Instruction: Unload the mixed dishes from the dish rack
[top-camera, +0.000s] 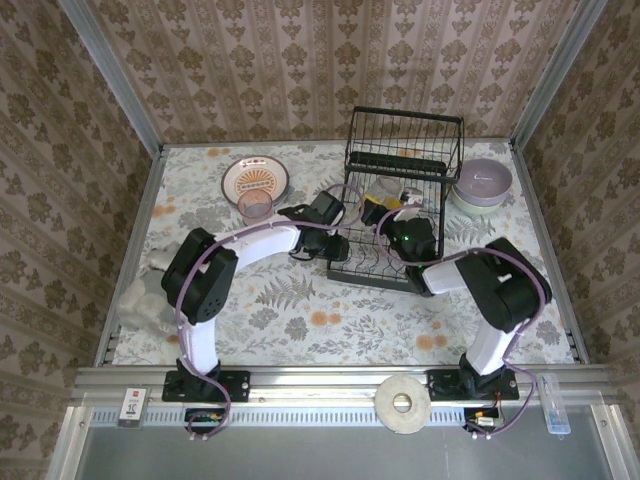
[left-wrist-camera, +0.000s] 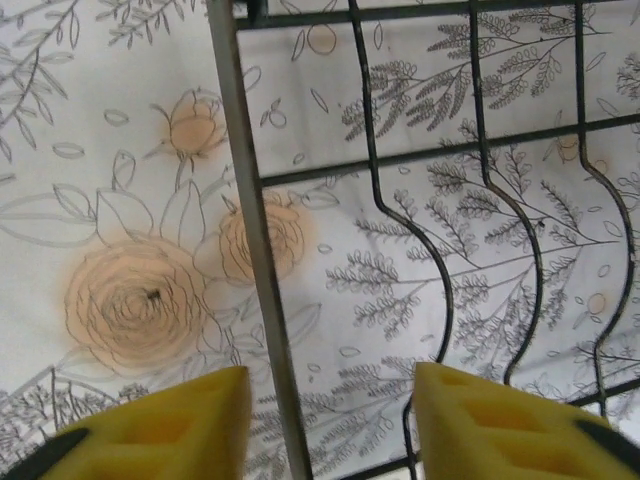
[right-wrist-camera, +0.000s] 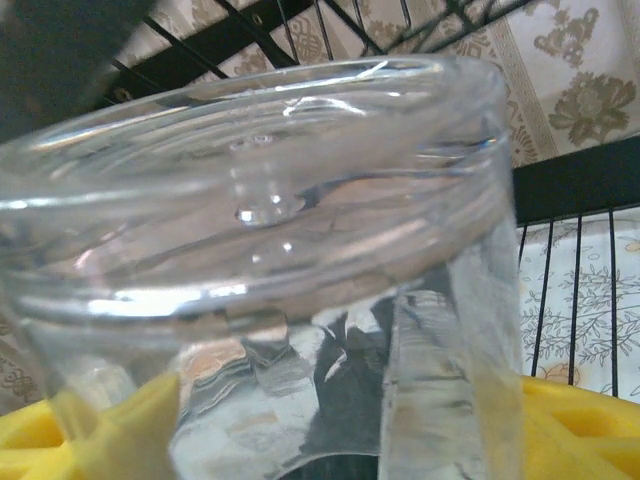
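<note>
Glass tumbler (right-wrist-camera: 270, 250) pinched between the yellow pads (right-wrist-camera: 110, 425) of the right claw (right-wrist-camera: 340, 430), within the black wire dish rack (top-camera: 400, 160) at mid-desk. Left claw (left-wrist-camera: 330, 390) parted and holding nothing, straddling a bar at the rack's left edge without touching it, floral cloth of the desk (top-camera: 300, 320) underneath. Left of the rack, well apart: orange-patterned plate (top-camera: 255, 178) flat on the cloth, pinkish tumbler (top-camera: 255, 207) upright just beside its near rim. Right of the rack: lilac bowl (top-camera: 485, 178) nested in a cream-green bowl (top-camera: 468, 203), close to the rack's side.
</note>
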